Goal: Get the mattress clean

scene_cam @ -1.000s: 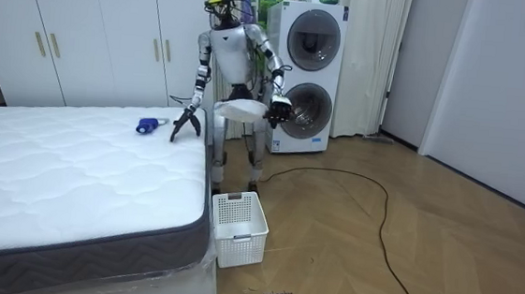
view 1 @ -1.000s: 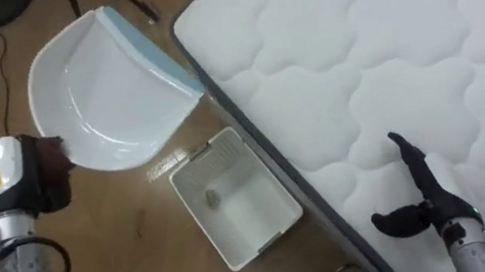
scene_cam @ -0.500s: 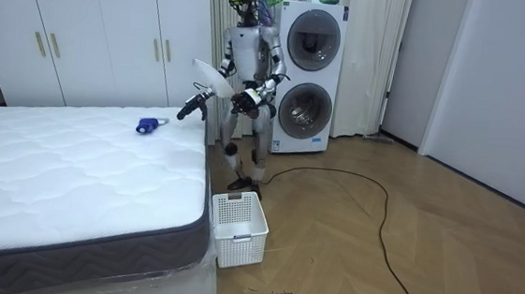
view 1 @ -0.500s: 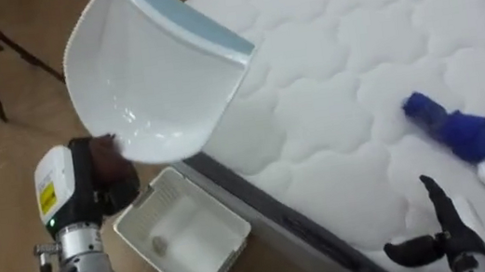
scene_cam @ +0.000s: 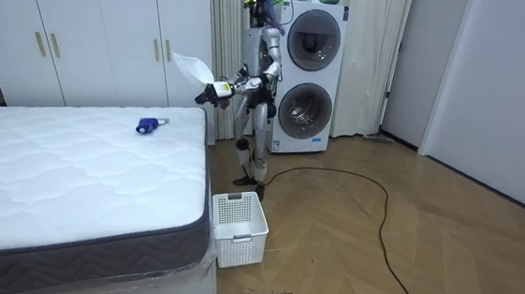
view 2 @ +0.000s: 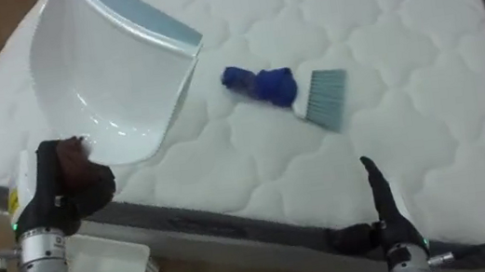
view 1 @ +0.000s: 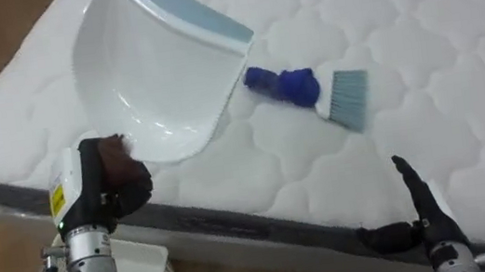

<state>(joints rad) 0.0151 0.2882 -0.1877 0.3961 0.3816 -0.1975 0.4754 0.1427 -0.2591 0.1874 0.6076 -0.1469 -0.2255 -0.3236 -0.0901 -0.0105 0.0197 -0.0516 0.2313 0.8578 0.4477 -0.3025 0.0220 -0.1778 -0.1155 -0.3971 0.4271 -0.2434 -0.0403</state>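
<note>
Gripping dustpan, left hand; brush beyond.

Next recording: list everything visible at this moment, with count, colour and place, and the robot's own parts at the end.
white quilted mattress: one, white with a grey side band, in front of the robot.
white plastic dustpan: one, white with a light blue lip, held up above the mattress's near edge.
blue-handled hand brush: one, blue with grey-blue bristles, lying on the mattress.
white slatted plastic basket: one, white, on the floor beside the bed.
wardrobe: one, white, behind the bed.
stacked washing machines: two, white, behind the robot.
wooden floor: one, brown.
left hand: one, dark, curled round the dustpan's handle.
right hand: one, black, fingers straight, at the mattress's near edge.
</note>
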